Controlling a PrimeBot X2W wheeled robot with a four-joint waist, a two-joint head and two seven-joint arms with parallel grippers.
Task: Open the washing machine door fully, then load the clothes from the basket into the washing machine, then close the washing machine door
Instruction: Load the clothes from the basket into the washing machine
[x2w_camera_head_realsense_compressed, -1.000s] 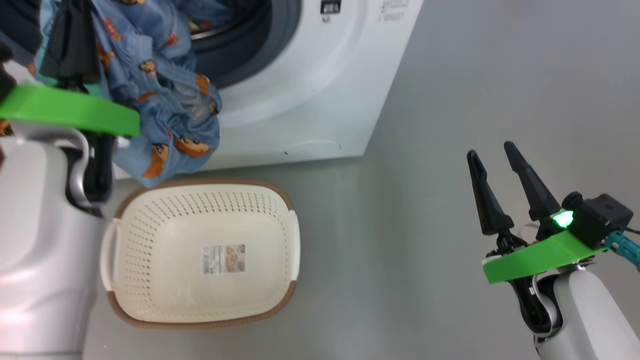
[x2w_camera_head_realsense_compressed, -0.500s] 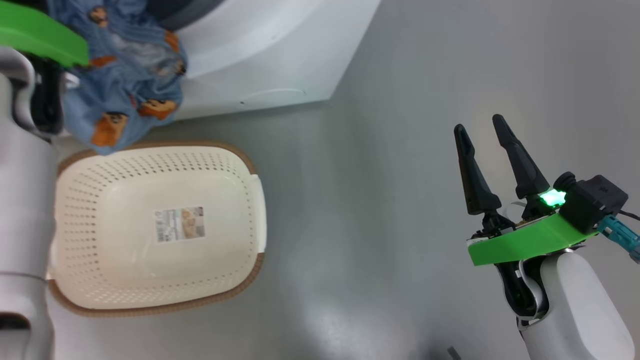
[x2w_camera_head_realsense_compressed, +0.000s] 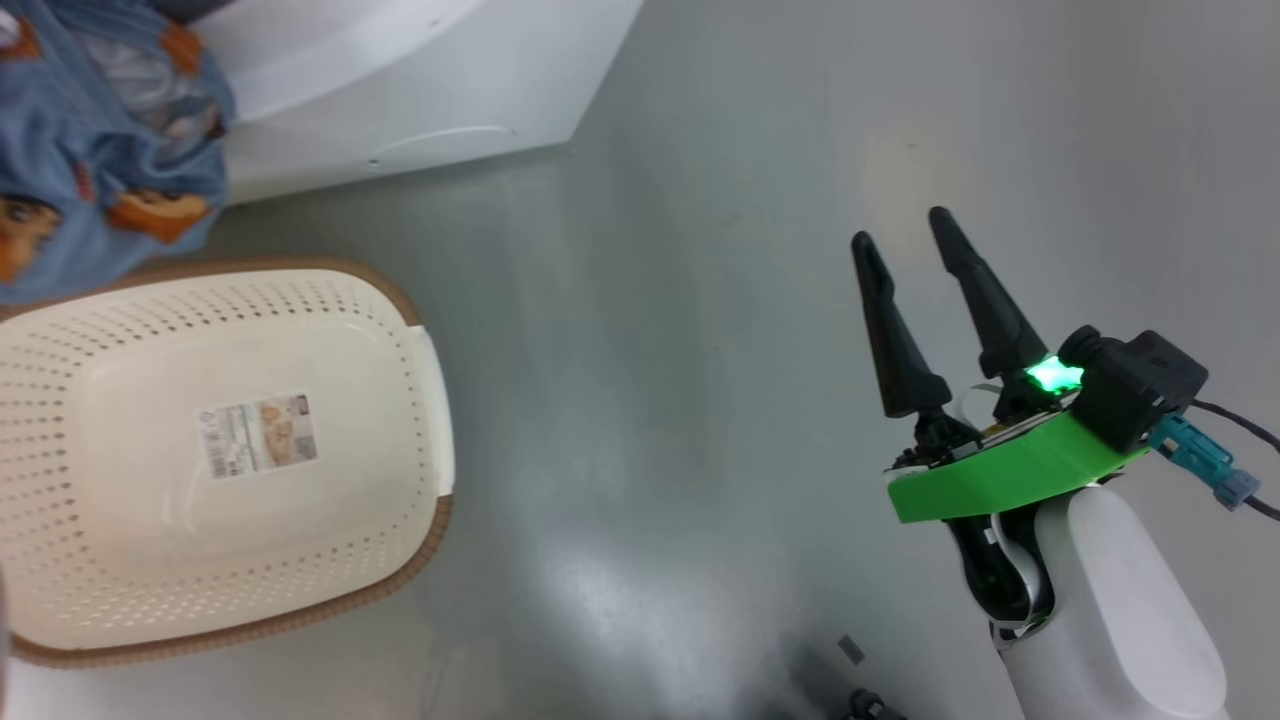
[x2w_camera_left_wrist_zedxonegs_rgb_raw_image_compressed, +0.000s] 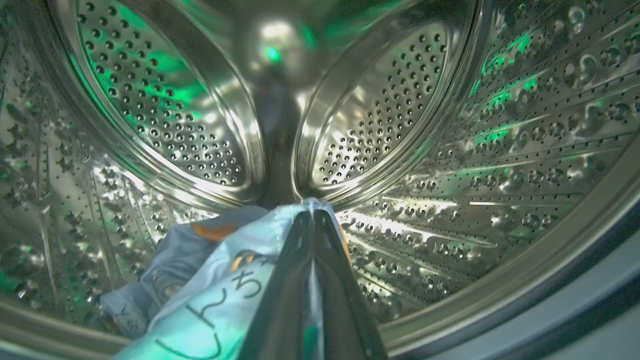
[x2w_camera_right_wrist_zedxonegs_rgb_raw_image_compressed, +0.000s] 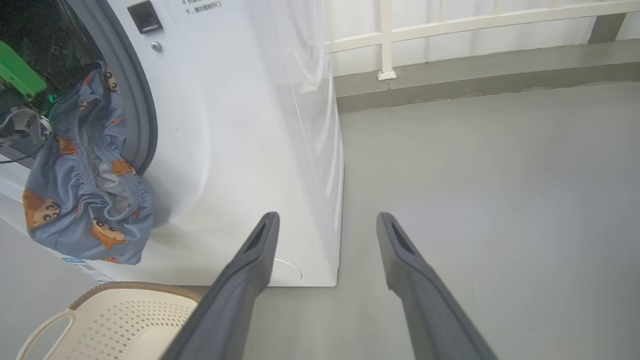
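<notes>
Left wrist view: clothes (x2w_camera_left_wrist_zedxonegs_rgb_raw_image_compressed: 210, 295) are pinched by the closed left claw (x2w_camera_left_wrist_zedxonegs_rgb_raw_image_compressed: 312, 212) inside the washing machine (x2w_camera_left_wrist_zedxonegs_rgb_raw_image_compressed: 500, 150); right claw (x2w_camera_head_realsense_compressed: 900, 226) is spread wide, empty.

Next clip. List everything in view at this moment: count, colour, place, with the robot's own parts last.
washing machine: one, white, standing on the floor.
drum: one, perforated steel, inside the machine.
clothes: one bunch (number of pieces unclear), light blue with orange-brown figures, hanging out of the machine's opening, one end inside the drum.
basket: one, cream with brown rim, on the floor in front of the machine.
label: one, paper, on the basket's bottom.
floor: grey, glossy.
railing: one, white, by the wall beyond the machine.
left hand: one, dark fingers, shut on the clothes, inside the drum.
right hand: one, dark fingers, open, above bare floor to the right of the basket.
</notes>
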